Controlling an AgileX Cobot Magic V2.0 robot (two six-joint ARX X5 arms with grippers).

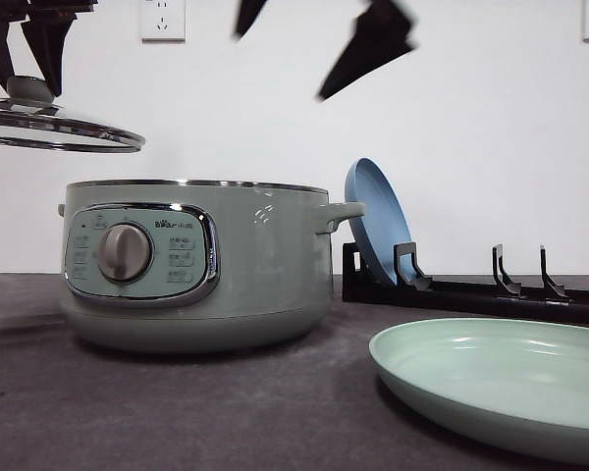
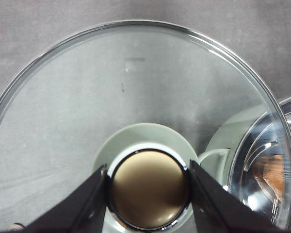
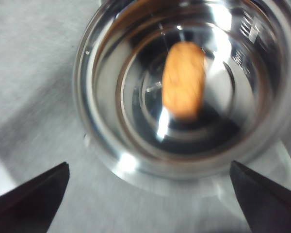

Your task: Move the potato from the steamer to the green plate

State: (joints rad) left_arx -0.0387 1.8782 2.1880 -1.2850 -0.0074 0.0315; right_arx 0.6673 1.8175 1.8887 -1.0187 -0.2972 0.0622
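Lying in the open steamer (image 1: 196,265), the potato (image 3: 184,80) is seen below the wide-spread right gripper (image 3: 150,194); the lid (image 2: 136,121) is gripped by the left gripper (image 2: 148,194).

Steamer (image 1: 196,265) mouth stands uncovered; we see straight down the bare steel bowl to the potato (image 3: 184,80), nothing over it. Glass lid (image 1: 54,126) is held up and off to the left by the left gripper (image 2: 148,189), clear of the rim. Right gripper (image 3: 150,194) hangs spread wide above the opening. Green plate (image 1: 501,388) lies bare; behind it, rack (image 1: 471,289) with blue plate (image 1: 373,221).
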